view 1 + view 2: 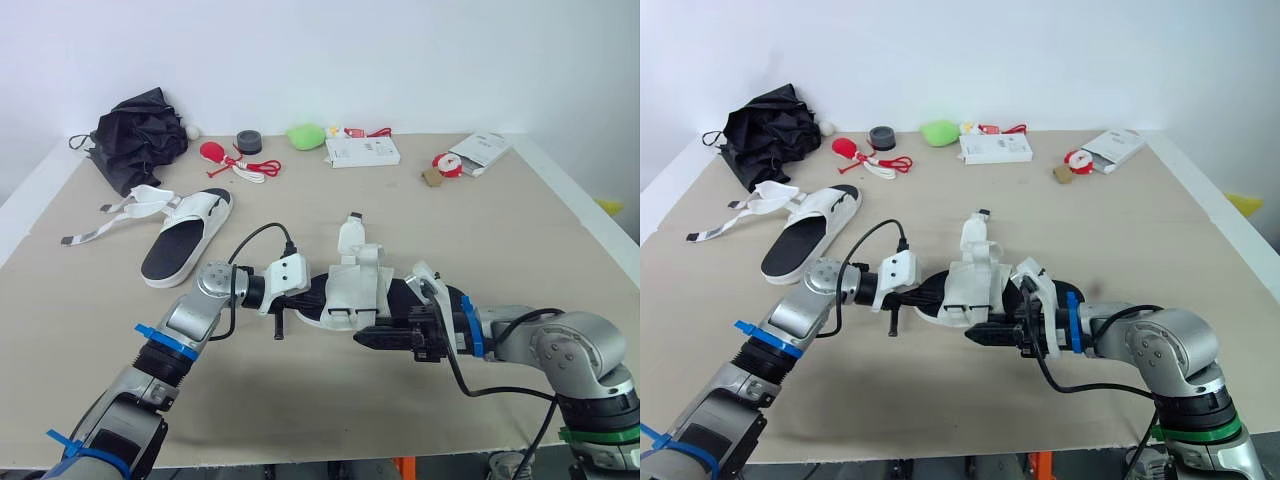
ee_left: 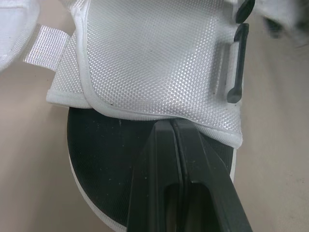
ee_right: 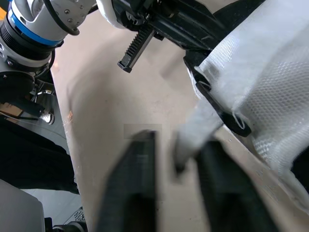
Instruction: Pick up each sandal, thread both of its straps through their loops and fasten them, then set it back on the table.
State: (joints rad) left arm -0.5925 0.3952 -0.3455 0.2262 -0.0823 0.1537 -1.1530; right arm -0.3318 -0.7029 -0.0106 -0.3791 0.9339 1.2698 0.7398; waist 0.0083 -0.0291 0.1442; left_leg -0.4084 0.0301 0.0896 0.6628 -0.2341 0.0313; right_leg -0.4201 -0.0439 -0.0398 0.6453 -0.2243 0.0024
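The sandal strap (image 3: 192, 137) seemingly lies between right fingers (image 3: 129, 188).

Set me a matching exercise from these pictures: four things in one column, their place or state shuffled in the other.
Column one:
1. left gripper
2. right gripper
3. far sandal
4. green lump

Column two:
A. near the table's far edge
B. jaws open beside a strap end
C. jaws shut at the near sandal's white upper
D. lying on the robot's left, straps loose

Pairs: 1-C; 2-B; 3-D; 4-A
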